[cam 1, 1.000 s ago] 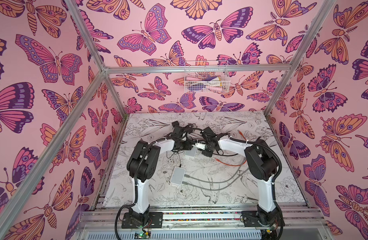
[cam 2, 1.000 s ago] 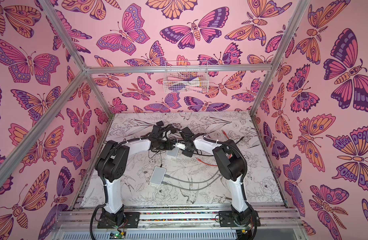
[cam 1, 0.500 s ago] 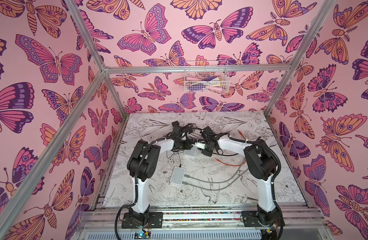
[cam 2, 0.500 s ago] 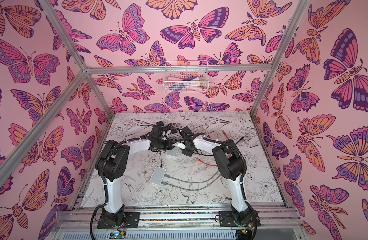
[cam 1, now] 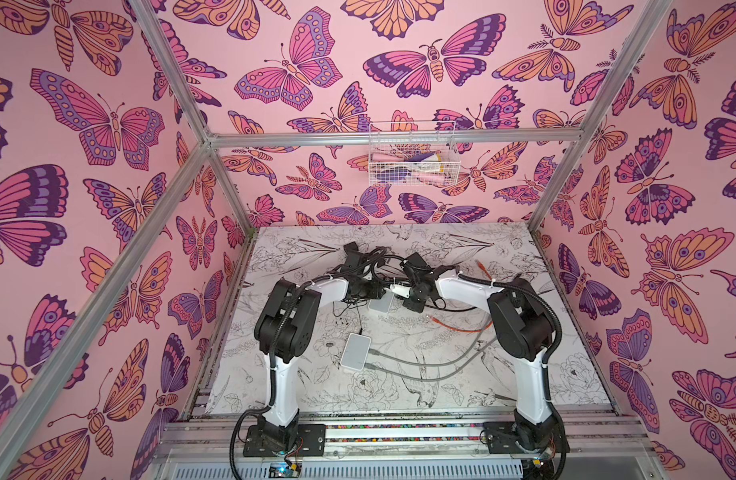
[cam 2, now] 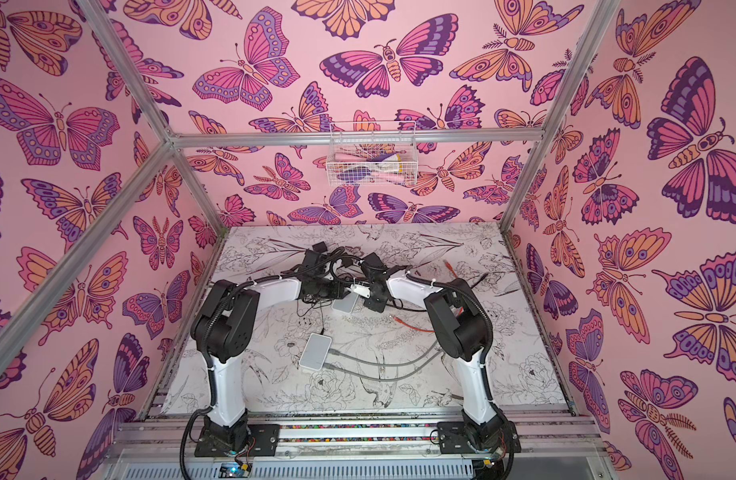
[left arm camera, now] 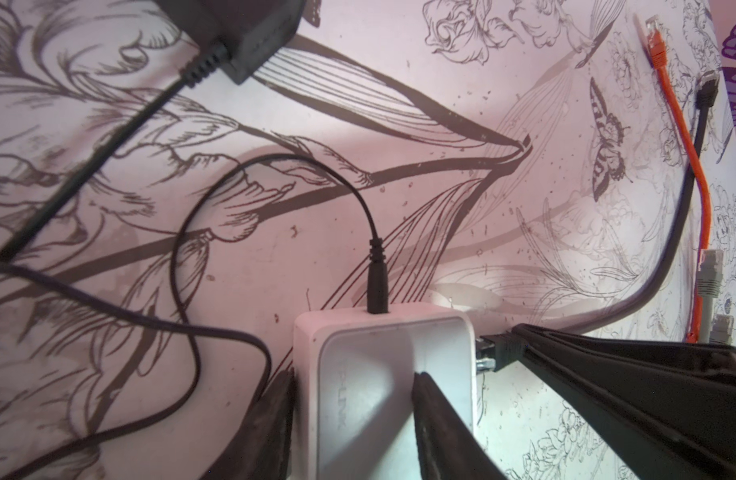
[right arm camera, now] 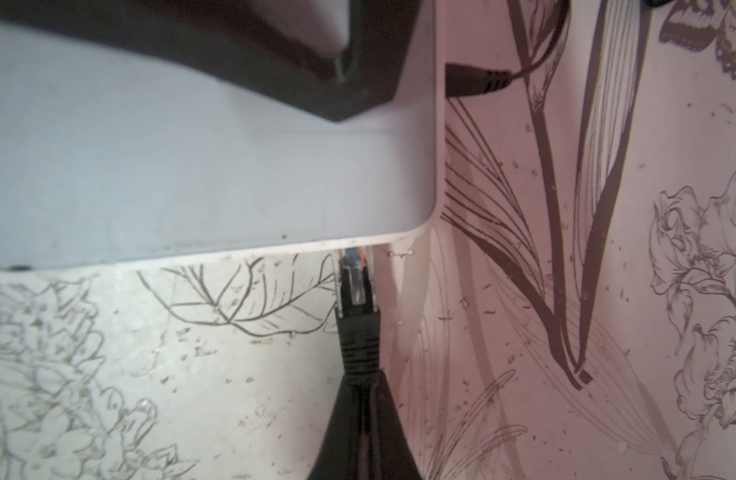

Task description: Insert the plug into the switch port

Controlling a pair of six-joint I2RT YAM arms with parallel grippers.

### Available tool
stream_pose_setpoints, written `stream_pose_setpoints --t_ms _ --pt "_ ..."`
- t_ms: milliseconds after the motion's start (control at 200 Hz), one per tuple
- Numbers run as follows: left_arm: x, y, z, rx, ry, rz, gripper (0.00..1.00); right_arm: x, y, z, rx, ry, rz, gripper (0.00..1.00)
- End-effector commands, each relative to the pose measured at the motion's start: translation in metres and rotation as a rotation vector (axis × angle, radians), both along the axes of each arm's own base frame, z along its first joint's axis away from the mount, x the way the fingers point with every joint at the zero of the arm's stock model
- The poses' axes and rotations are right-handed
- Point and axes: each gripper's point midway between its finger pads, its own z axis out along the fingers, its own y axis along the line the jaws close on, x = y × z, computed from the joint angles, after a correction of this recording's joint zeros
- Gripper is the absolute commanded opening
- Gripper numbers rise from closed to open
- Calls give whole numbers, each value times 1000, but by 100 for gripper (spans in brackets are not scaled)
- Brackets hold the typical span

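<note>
The white switch (left arm camera: 358,374) bears embossed lettering "TP-LINK".

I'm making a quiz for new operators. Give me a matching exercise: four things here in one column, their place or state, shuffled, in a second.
Things:
1. black plug
2. rear white switch
3. orange cable
4. wire basket

Places or states:
A. hangs from the rear frame bar
B. lies loose on the table
C. gripped by the left hand
D. pinched by the right hand, tip at that switch's edge

Pairs: 1-D, 2-C, 3-B, 4-A.
</note>
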Motion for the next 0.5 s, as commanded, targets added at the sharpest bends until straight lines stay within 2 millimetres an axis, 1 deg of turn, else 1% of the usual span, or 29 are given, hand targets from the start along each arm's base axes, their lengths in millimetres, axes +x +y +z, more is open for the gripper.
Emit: stream_pose_setpoints --t_ms 0,170,361,436,496 --pt "-26 -1 -37 33 111 -53 46 16 19 16 79 -65 1 0" --pt "-28 -1 -36 35 114 -53 46 12 26 18 108 -52 7 0" --pt "-34 -3 -39 37 124 -56 47 1 46 34 248 -32 36 0" --pt "-35 -3 -40 38 127 -57 46 -2 50 40 289 -33 44 0" --pt "-36 -3 -41 39 130 -58 46 -5 51 40 304 -35 52 0"
